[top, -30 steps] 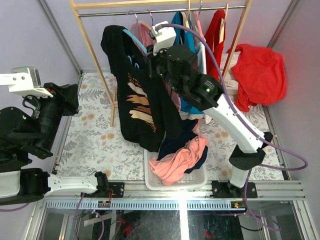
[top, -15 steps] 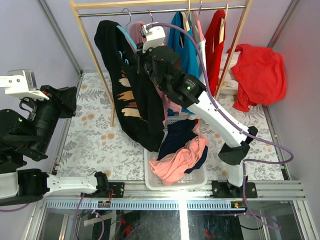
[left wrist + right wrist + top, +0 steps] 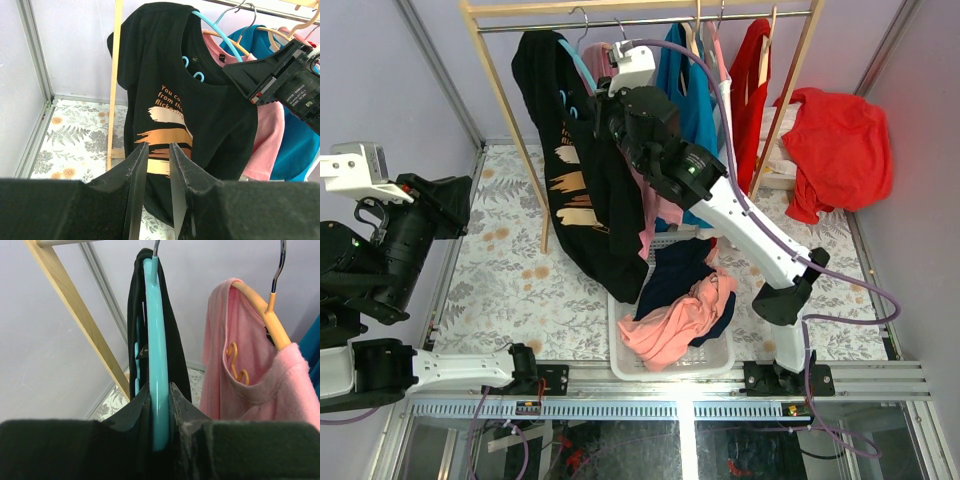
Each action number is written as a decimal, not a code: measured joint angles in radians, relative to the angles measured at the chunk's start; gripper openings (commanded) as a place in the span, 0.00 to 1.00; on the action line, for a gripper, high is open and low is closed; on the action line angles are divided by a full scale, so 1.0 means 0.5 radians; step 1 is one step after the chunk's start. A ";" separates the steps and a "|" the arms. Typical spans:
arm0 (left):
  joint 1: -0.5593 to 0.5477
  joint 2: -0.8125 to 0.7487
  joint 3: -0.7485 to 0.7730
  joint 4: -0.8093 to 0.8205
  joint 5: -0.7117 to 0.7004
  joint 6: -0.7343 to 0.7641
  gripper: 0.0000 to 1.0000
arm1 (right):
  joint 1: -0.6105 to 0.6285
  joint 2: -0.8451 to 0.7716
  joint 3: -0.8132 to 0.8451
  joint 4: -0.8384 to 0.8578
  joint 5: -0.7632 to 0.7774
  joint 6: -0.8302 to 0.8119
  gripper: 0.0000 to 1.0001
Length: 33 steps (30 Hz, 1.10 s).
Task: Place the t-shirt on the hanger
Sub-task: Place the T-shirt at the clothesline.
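The black t-shirt (image 3: 582,190) with a tan print hangs on the light blue hanger (image 3: 582,72) at the left end of the rail. My right gripper (image 3: 608,100) is shut on the hanger's shoulder just beside the collar. In the right wrist view the fingers (image 3: 159,387) clamp the blue hanger (image 3: 156,330), with the black t-shirt (image 3: 176,330) draped over it and the hook reaching up to the rail. My left gripper (image 3: 455,200) is far left, apart from the t-shirt. In the left wrist view it (image 3: 158,146) is slightly open and empty, facing the t-shirt (image 3: 200,115) and hanger (image 3: 220,30).
A pink t-shirt (image 3: 658,205) on an orange hanger (image 3: 260,305) hangs right next to the black one. Teal (image 3: 695,95) and red (image 3: 835,150) garments hang further right. A white basket (image 3: 620,365) of clothes stands below. The rack's wooden post (image 3: 515,110) is at the left.
My right arm has moved the hanger with the t-shirt a little to the left, on the rail. The left arm has barely shifted.
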 measured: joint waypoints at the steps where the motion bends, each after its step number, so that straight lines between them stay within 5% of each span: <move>1: 0.000 0.000 0.000 0.000 0.000 0.000 0.23 | -0.009 0.004 0.000 0.008 -0.007 0.007 0.00; 25: -0.001 -0.055 -0.060 -0.010 0.007 -0.015 0.24 | -0.091 0.145 -0.030 0.108 -0.121 0.185 0.01; 33: -0.001 -0.056 -0.127 -0.011 0.007 -0.045 0.24 | -0.092 0.142 -0.083 0.166 -0.127 0.188 0.24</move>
